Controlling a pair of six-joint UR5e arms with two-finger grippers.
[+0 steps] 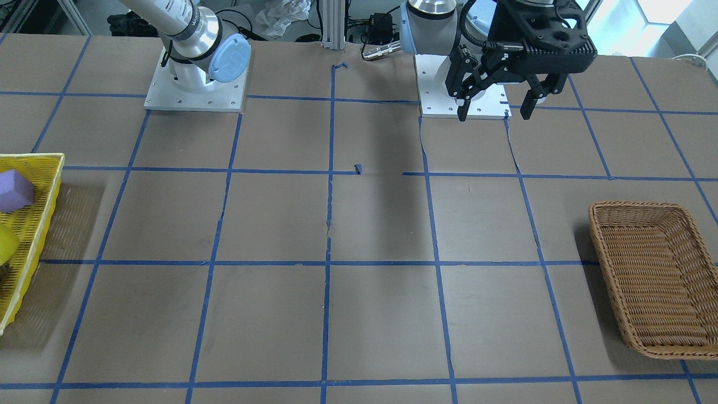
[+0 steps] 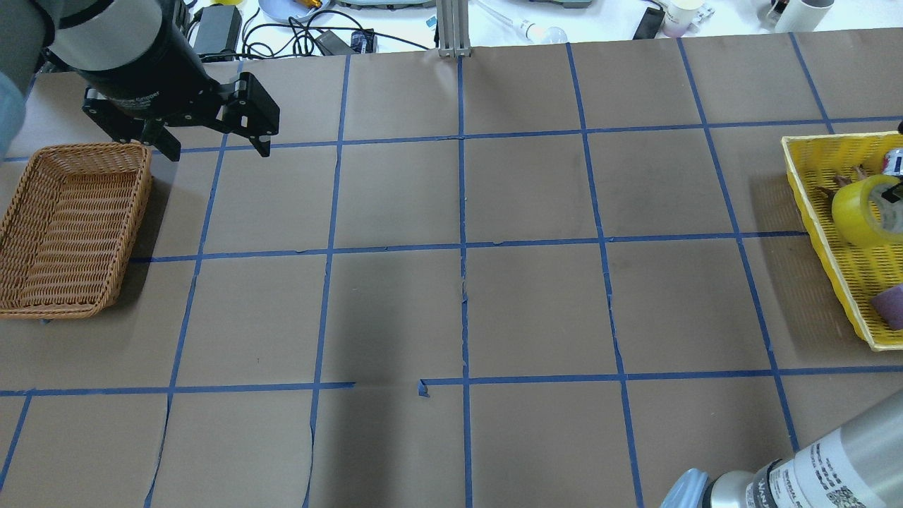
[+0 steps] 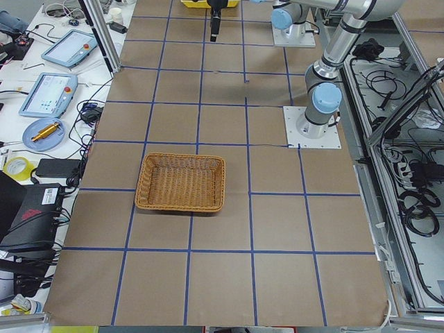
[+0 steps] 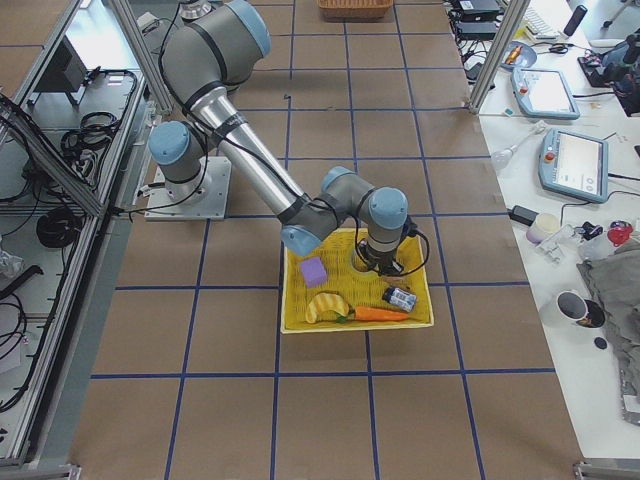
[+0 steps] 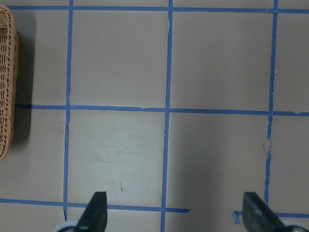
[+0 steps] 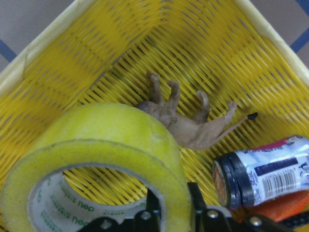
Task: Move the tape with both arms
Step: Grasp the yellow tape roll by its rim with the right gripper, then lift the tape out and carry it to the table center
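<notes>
The yellow tape roll (image 6: 96, 150) with a white core lies flat inside the yellow basket (image 6: 96, 43) at the table's right end. It also shows in the overhead view (image 2: 861, 212). My right gripper (image 6: 174, 208) is down in that basket, with one finger inside the core and one outside, shut on the roll's wall. In the exterior right view the right gripper (image 4: 380, 262) hides the tape. My left gripper (image 2: 219, 150) is open and empty. It hangs above the table near the far corner of the wicker basket (image 2: 70, 226), and its fingertips (image 5: 96, 210) are spread wide.
The yellow basket (image 4: 300, 320) also holds a purple block (image 4: 314, 271), a banana (image 4: 325, 305), a carrot (image 4: 380, 313), a can (image 6: 260, 169) and a brown toy animal (image 6: 188, 125). The wicker basket (image 3: 180, 182) holds nothing. Blue tape lines grid the brown table.
</notes>
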